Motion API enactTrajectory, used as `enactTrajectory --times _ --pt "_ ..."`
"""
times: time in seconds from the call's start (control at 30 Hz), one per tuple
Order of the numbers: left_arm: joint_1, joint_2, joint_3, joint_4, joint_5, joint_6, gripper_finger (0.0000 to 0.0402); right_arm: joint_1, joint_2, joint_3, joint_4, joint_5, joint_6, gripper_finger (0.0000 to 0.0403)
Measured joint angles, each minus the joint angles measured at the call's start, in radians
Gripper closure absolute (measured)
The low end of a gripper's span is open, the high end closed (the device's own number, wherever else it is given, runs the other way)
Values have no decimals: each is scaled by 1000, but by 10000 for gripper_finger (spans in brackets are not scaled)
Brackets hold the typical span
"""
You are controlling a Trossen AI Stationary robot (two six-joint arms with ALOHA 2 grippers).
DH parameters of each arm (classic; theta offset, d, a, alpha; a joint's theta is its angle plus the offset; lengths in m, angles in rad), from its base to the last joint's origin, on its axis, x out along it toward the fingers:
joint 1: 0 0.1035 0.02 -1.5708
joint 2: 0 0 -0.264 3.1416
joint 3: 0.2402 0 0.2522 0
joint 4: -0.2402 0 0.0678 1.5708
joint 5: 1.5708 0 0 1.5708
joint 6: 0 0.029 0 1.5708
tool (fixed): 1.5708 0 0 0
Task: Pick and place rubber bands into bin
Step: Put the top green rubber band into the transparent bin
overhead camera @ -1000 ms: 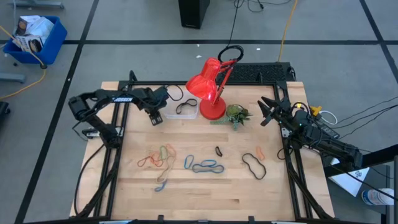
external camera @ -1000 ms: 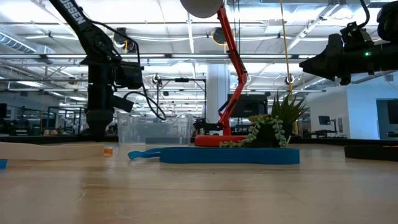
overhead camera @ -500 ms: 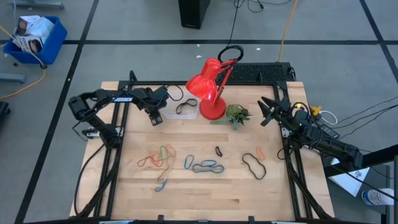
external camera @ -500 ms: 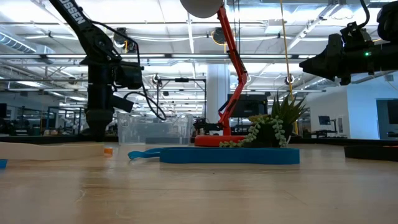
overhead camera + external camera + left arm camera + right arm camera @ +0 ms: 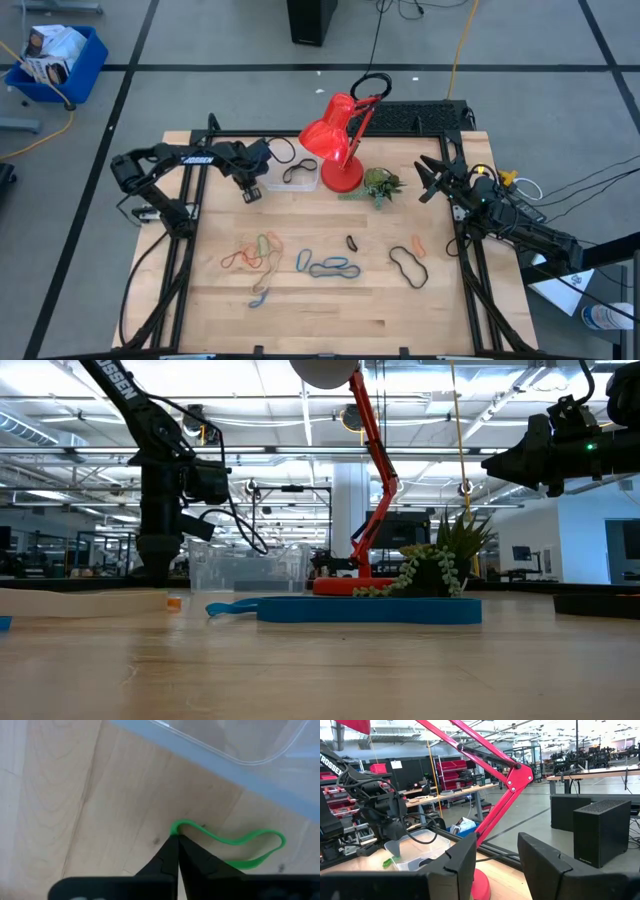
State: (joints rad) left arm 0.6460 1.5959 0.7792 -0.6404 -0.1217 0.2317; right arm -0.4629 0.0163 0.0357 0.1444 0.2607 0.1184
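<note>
My left gripper (image 5: 250,190) stands at the table's far left beside the clear bin (image 5: 292,175), shut on a green rubber band (image 5: 235,847). The bin holds a black band (image 5: 297,172). More rubber bands lie loose on the wood: an orange and tan tangle (image 5: 255,255), blue ones (image 5: 330,267), a large black loop (image 5: 407,268), a small black one (image 5: 352,242) and an orange one (image 5: 417,245). At the table's right edge my right gripper (image 5: 428,178) hangs open, with nothing between its fingers. My left gripper pinches one end of the green band's loop (image 5: 176,826) between its two fingertips. The fingers come from above, pointing down at the table. The rest of the band (image 5: 260,845) lies slack on the wood, just outside the bin's wall (image 5: 210,757).
A red desk lamp (image 5: 335,140) stands right of the bin, its shade over the bin's right end. A small green plant (image 5: 380,185) sits beside the lamp's base. Bare wood lies along the table's near edge.
</note>
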Motion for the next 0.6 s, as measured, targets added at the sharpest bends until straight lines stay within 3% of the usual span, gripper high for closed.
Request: enactTrajectory --times 0.23,0.6 --pt "-2 -37 -5 1 3 -28 398 0 0 0 0 0 0 261" --pt "-7 -250 -4 -13 -6 -59 400 0 0 0 0 0 0 261"
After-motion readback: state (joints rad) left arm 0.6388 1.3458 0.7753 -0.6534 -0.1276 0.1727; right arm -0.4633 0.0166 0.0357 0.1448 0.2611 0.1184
